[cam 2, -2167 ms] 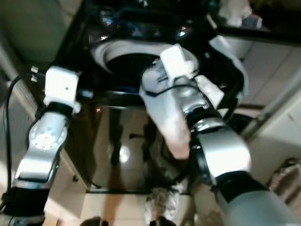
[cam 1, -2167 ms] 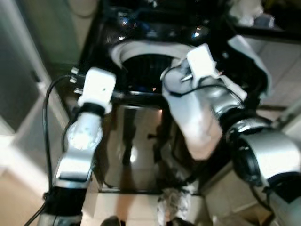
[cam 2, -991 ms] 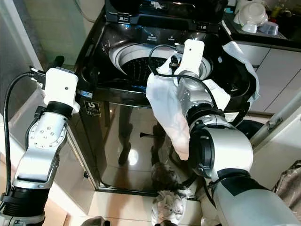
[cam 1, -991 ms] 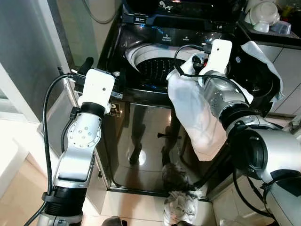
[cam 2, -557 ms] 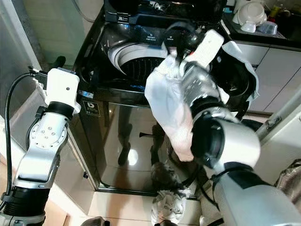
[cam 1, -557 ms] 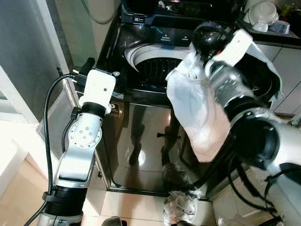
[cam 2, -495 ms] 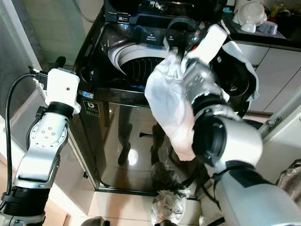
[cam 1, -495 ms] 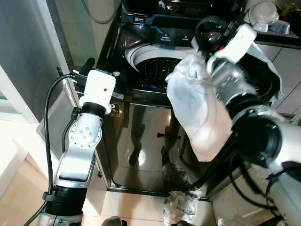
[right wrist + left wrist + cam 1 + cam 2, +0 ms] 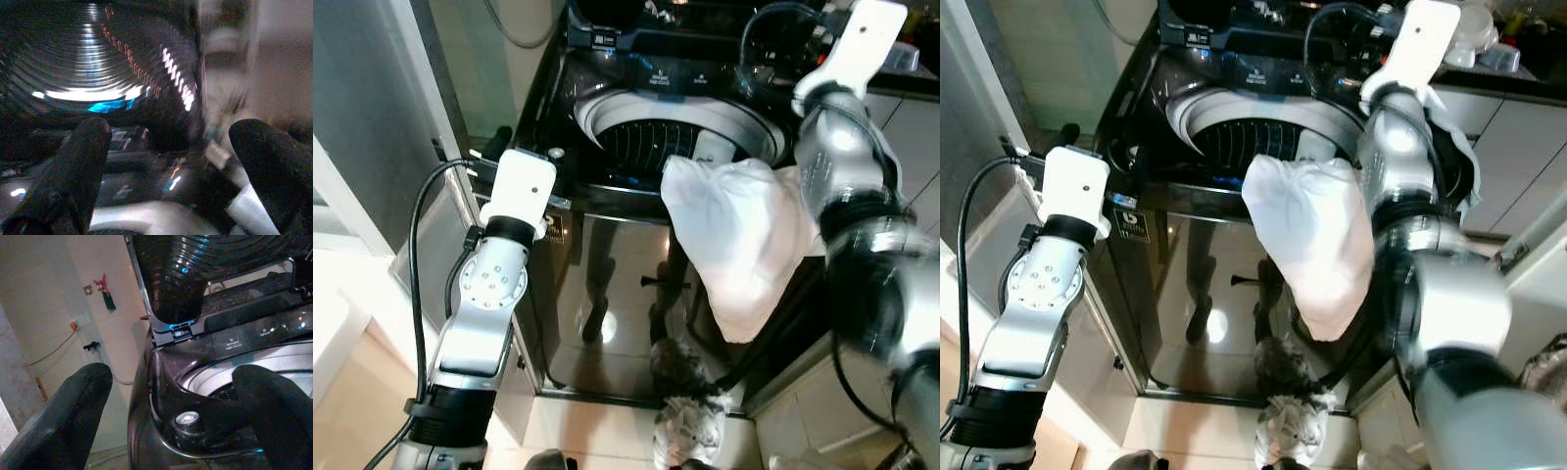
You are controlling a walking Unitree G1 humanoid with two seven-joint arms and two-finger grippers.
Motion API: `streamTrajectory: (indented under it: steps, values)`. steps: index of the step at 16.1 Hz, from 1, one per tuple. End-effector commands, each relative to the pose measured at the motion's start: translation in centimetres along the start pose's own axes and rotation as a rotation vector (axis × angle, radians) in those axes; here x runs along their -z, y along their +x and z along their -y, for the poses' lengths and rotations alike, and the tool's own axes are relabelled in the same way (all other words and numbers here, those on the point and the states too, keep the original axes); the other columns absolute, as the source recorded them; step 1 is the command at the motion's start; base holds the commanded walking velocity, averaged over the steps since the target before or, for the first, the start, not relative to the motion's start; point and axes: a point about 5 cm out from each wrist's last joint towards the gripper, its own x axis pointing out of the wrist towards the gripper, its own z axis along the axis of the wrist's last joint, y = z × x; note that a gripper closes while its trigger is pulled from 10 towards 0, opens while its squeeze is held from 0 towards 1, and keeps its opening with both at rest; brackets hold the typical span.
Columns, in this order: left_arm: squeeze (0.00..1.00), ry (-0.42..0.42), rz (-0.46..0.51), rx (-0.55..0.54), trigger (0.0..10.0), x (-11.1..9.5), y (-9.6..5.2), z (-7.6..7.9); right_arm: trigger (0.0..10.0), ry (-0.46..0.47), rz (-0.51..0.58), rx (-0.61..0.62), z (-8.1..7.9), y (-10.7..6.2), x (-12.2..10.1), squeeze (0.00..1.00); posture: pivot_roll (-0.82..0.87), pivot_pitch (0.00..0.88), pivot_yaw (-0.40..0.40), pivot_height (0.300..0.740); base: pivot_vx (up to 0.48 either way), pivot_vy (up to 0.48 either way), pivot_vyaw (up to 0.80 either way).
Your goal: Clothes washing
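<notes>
White cloth (image 9: 736,235) | draped, baggy | glossy black washer (image 9: 607,294) rim

There are a few small marks with writing, but none of the words are clear enough to read. The washing machine (image 9: 607,245) has a dark panel (image 9: 259,333) behind its tub, near the middle right of the left wrist view, with tiny pale words that are too small to make out. A little square sticker (image 9: 1128,227) sits on the machine's shiny front at the middle left of the right eye view. Its print is too small too.
</notes>
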Motion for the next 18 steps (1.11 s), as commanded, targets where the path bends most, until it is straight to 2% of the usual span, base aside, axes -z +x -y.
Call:
streamTrajectory:
  steps: [1,2,5,7,8,9,10,11,13,16,17,18]
  values:
    - [0.0,0.008,0.011,-0.003,10.0,-0.2,0.1,0.1,10.0,-0.049,0.058,-0.013,-0.3,-0.2,-0.4,0.0,0.03,0.0,-0.059,0.74,0.0,0.0,0.0]
    - [0.0,0.007,0.003,-0.001,10.0,0.1,0.0,0.1,10.0,-0.079,0.148,-0.039,-0.7,-2.2,0.0,0.0,0.01,0.0,-0.061,0.74,0.0,0.0,0.0]
    - [0.0,-0.002,-0.008,0.014,10.0,0.4,-0.4,0.4,10.0,-0.101,0.22,-0.031,-0.1,-7.4,0.3,0.0,-0.02,0.0,-0.051,0.74,0.0,0.0,0.0]
    - [0.0,-0.01,-0.007,0.048,10.0,0.4,-0.5,1.0,10.0,-0.126,0.172,-0.053,0.6,-11.5,1.8,0.0,-0.04,0.0,-0.027,0.74,0.0,0.0,0.0]
    - [0.0,-0.008,-0.006,0.058,10.0,0.4,-0.5,1.1,10.0,-0.108,0.119,-0.072,0.7,-12.6,2.8,0.0,-0.04,0.0,-0.027,0.74,0.0,0.0,0.0]
    - [0.0,-0.006,-0.006,0.067,10.0,0.4,-0.7,1.1,10.0,-0.041,-0.008,-0.089,0.7,-14.4,4.6,0.0,-0.04,0.0,-0.027,0.74,0.0,0.0,0.0]
    - [0.0,-0.007,-0.006,0.069,10.0,0.4,-0.7,1.1,10.0,-0.016,-0.054,-0.097,0.6,-15.0,5.0,0.0,-0.04,0.0,-0.027,0.74,0.0,0.0,0.0]
    - [0.0,-0.007,-0.004,0.071,10.0,0.4,-0.6,1.1,10.0,0.047,-0.141,-0.102,0.4,-15.6,6.1,0.0,-0.04,0.0,0.004,0.74,0.0,0.0,0.0]
    - [0.0,0.001,0.008,0.071,10.0,0.1,-0.4,0.9,10.0,0.093,-0.302,-0.126,0.1,-16.7,8.5,0.0,-0.04,0.0,0.005,0.74,0.0,0.0,0.0]
    - [0.0,0.008,0.01,0.061,10.0,0.1,-0.4,0.5,10.0,-0.019,-0.476,-0.143,0.0,-18.0,11.7,0.0,-0.02,0.0,0.005,0.74,0.0,0.0,0.0]
    - [0.0,0.009,0.01,0.059,10.0,0.1,-0.4,0.5,10.0,-0.013,-0.501,-0.148,-0.1,-18.1,12.0,0.0,-0.02,0.0,0.005,0.74,0.0,0.0,0.0]
    - [0.0,0.015,0.012,0.053,10.0,0.0,-0.4,0.3,10.0,0.032,-0.563,-0.125,-0.3,-18.0,12.8,0.0,0.01,0.0,-0.003,0.74,0.0,0.0,0.0]
